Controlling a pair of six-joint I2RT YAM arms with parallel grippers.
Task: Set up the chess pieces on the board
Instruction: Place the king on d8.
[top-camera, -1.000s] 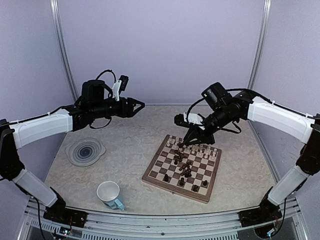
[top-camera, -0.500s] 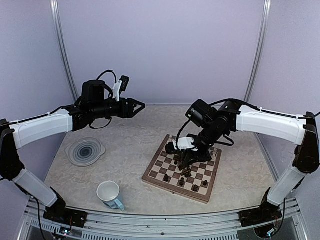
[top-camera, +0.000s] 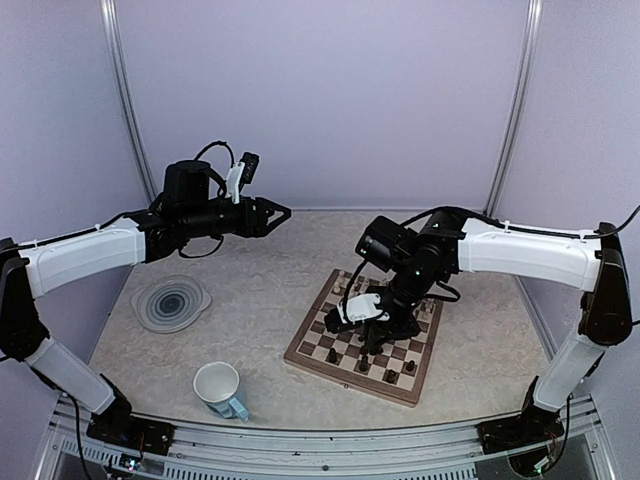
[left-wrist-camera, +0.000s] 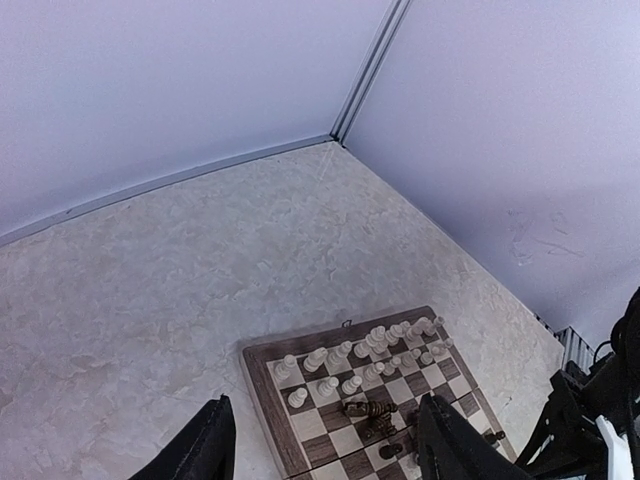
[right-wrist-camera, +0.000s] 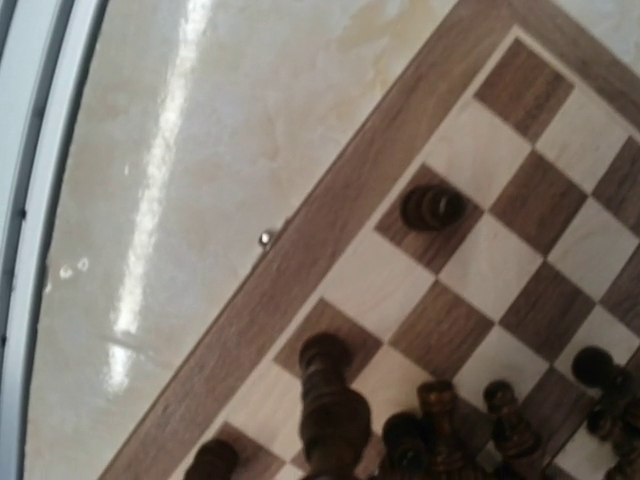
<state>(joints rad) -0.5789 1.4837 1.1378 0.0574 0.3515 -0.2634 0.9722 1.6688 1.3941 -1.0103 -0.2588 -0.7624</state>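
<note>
The board (top-camera: 345, 381) lies right of the table's middle. Cream chess pieces (left-wrist-camera: 370, 345) line its far rows, and dark chess pieces (left-wrist-camera: 372, 410) lie jumbled near its centre. A few more dark ones (top-camera: 390, 376) stand near the front edge. My right gripper (top-camera: 392, 325) points down over the middle of the board. It is shut on a dark chess piece (right-wrist-camera: 335, 415), which hangs well above the board; its fingers are out of the right wrist view. A dark pawn (right-wrist-camera: 432, 207) stands alone nearby. My left gripper (top-camera: 272, 213) hovers high at the back left, open and empty.
A round grey swirl plate (top-camera: 171, 302) lies at the left. A white mug (top-camera: 218, 388) with a blue handle stands near the front edge. Lilac walls close in the back and sides, and a metal rail (top-camera: 300, 445) runs along the front.
My right arm has swung from the board's far rows toward its middle and front, carrying the dark piece. The left arm has not moved.
</note>
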